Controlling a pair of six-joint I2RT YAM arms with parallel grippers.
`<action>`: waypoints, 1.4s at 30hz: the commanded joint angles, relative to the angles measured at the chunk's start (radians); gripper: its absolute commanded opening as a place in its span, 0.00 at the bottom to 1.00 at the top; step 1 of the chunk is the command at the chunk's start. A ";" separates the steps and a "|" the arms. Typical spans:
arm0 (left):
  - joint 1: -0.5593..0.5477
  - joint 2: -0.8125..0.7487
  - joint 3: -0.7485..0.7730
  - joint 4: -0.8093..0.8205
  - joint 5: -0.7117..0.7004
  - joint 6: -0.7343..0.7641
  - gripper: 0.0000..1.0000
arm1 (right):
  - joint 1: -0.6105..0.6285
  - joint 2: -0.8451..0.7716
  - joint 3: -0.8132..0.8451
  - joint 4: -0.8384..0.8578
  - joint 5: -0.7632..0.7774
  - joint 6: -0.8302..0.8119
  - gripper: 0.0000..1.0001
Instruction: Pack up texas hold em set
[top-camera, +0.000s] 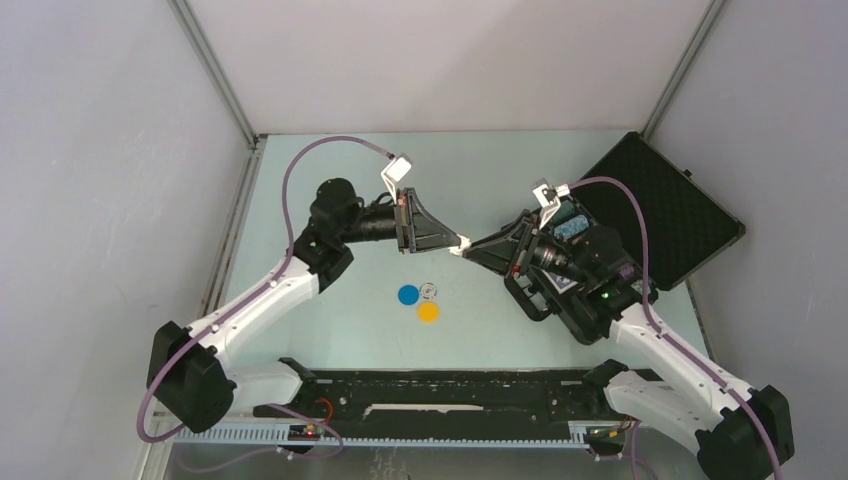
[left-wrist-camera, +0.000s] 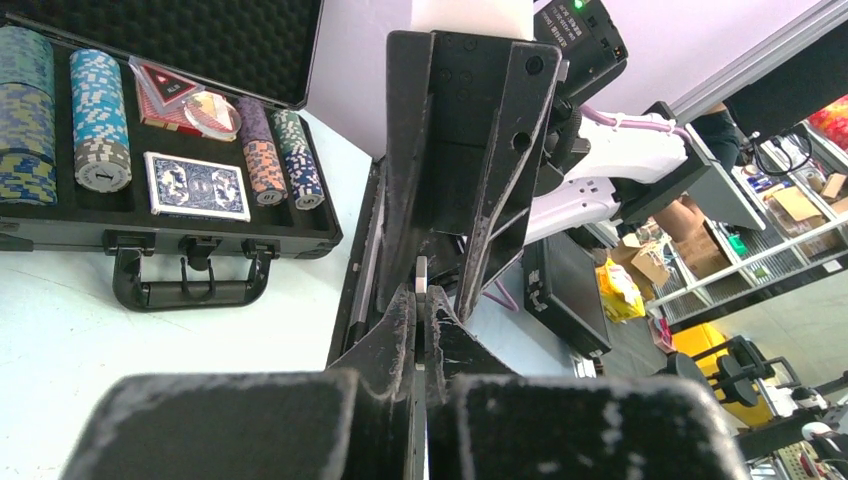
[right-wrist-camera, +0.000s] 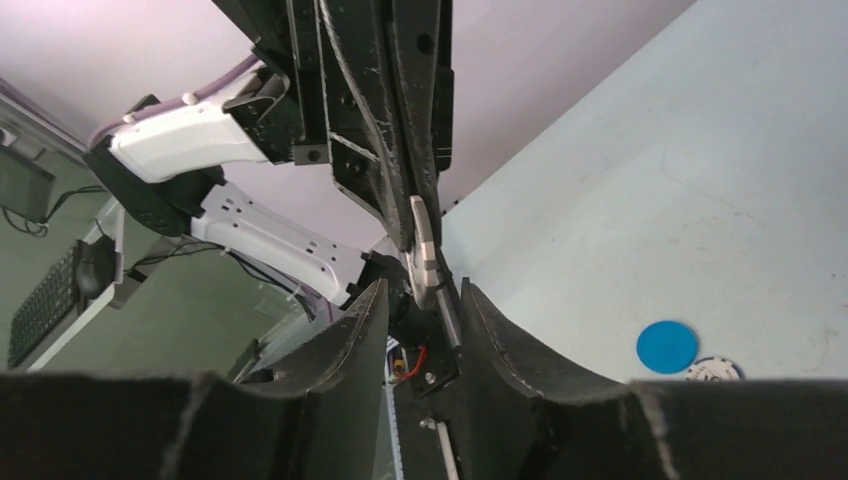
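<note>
The black case (top-camera: 665, 210) lies open at the right, partly under my right arm. The left wrist view shows its tray (left-wrist-camera: 200, 238) with rows of coloured chips (left-wrist-camera: 98, 120), the blue-backed card deck (left-wrist-camera: 197, 186) and the red triangular marker (left-wrist-camera: 165, 85). A blue disc (top-camera: 408, 294), a white patterned disc (top-camera: 428, 291) and a yellow disc (top-camera: 428, 312) lie on the table. My left gripper (top-camera: 453, 241) is shut on a thin white piece (left-wrist-camera: 421, 275), seen edge-on. My right gripper (top-camera: 472, 249) meets it tip to tip, open, its jaws either side of the white piece (right-wrist-camera: 421, 235).
A black rail (top-camera: 450, 385) runs along the near edge between the arm bases. Grey walls close in the table on three sides. The blue disc (right-wrist-camera: 666, 346) lies below and left of the meeting grippers.
</note>
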 joint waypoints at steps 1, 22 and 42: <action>-0.006 -0.032 -0.011 0.029 0.023 0.017 0.00 | -0.018 -0.025 0.001 0.095 -0.036 0.045 0.37; -0.025 -0.030 0.003 0.009 0.033 0.023 0.00 | -0.038 0.047 0.001 0.148 -0.072 0.093 0.02; 0.167 -0.043 0.075 -0.478 -0.413 0.153 0.84 | -0.165 0.241 0.353 -1.028 0.832 -0.672 0.00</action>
